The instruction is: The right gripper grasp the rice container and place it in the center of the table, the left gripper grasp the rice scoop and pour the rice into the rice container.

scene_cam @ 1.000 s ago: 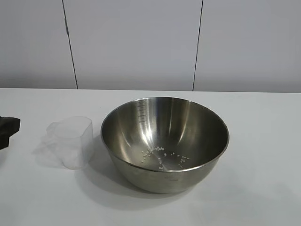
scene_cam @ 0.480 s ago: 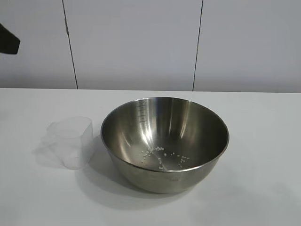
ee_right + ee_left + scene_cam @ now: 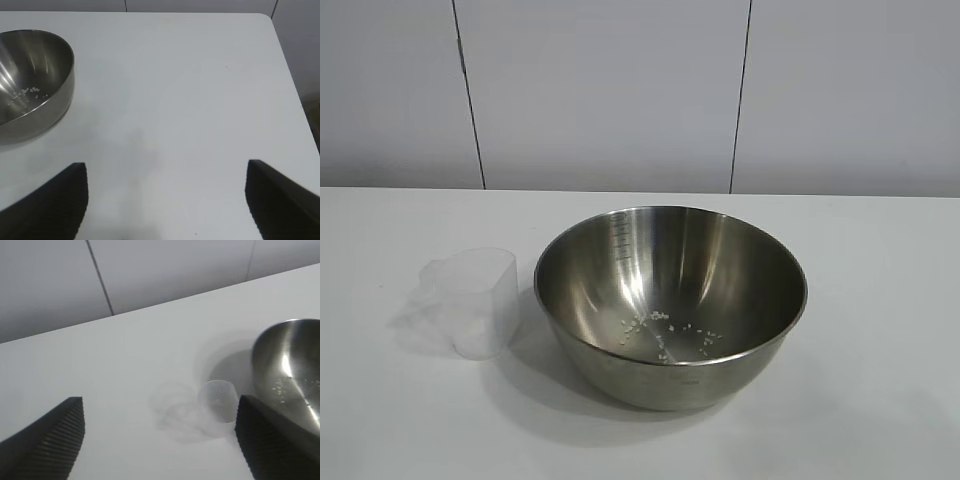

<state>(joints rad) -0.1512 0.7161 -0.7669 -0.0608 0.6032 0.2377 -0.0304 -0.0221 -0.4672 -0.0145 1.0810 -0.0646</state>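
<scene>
On the tabletop [image 3: 880,300], nearest, the bowl [image 3: 670,300] sits at centre with rice [image 3: 670,330] scattered in its bottom. Just beside it the scoop [image 3: 470,300] stands upright, apparently empty. Both placing and pouring appear done. Off to the sides, left gripper [image 3: 160,440] and right gripper [image 3: 165,200] hang above the tabletop, jaws spread, holding nothing. Judged next: park both arms; nothing remains to grasp.
</scene>
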